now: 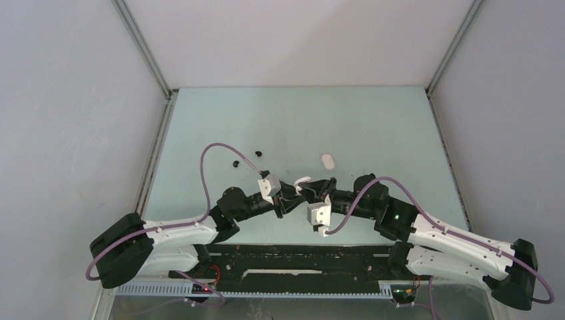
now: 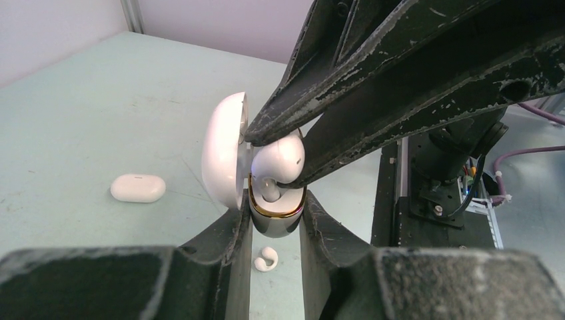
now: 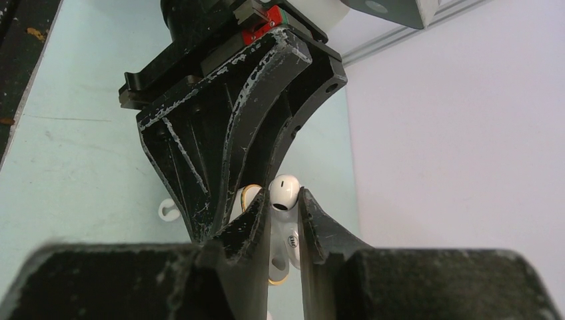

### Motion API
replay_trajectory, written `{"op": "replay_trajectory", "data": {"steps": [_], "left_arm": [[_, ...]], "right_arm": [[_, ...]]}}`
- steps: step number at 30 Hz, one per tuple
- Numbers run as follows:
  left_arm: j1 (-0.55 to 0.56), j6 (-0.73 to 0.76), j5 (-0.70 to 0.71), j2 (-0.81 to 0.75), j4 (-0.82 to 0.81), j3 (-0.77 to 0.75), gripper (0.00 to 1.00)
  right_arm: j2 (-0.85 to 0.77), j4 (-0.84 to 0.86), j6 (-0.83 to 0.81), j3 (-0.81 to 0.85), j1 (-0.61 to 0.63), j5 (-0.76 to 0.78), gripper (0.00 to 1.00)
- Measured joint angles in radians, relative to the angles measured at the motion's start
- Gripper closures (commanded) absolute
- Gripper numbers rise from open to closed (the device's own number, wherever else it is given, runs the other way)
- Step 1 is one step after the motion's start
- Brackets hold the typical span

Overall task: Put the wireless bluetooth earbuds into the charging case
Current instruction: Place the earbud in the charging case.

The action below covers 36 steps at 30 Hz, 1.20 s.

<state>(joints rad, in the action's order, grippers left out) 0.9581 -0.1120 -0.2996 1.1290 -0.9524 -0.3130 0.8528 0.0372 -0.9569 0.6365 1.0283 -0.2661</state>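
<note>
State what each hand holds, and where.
Left hand grips the charging case by its base's sides; right hand pinches a white earbud by its body.

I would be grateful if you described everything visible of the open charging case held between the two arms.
The charging case is small, rounded, glossy white plastic, with a gold-coloured rim around its base's mouth. Its lid stands open, swung left in the left wrist view. The left tool clamps the base from both sides. A white earbud, pinched by the right tool, is partly in its mouth.
</note>
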Motion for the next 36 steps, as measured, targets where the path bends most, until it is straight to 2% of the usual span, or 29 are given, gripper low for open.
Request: {"op": "replay_trajectory", "data": {"steps": [5, 10, 18, 20, 23, 31, 36], "left_arm": [[0.000, 0.004, 0.000, 0.000, 0.019, 0.000, 1.00], [0.001, 0.008, -0.001, 0.000, 0.027, 0.000, 1.00], [0.005, 0.009, -0.005, 0.006, 0.037, 0.000, 1.00], [0.006, 0.010, -0.011, 0.010, 0.041, 0.000, 1.00], [0.006, 0.012, -0.016, 0.016, 0.048, 0.000, 1.00], [0.011, 0.026, -0.006, 0.018, 0.058, 0.000, 1.00], [0.011, 0.034, 0.010, 0.037, 0.041, -0.003, 1.00]], "right_arm": [[0.000, -0.023, -0.027, 0.000, 0.001, 0.000, 0.76], [0.000, -0.040, -0.050, 0.000, 0.002, 0.002, 0.66], [0.000, -0.056, -0.077, 0.000, 0.002, 0.001, 0.62], [0.001, -0.067, -0.084, 0.002, 0.003, 0.000, 0.59], [0.005, -0.096, -0.095, 0.015, 0.004, -0.004, 0.50], [0.014, -0.331, -0.132, 0.135, 0.004, -0.027, 0.36], [0.004, -0.504, -0.124, 0.185, 0.004, -0.033, 0.34]]}}
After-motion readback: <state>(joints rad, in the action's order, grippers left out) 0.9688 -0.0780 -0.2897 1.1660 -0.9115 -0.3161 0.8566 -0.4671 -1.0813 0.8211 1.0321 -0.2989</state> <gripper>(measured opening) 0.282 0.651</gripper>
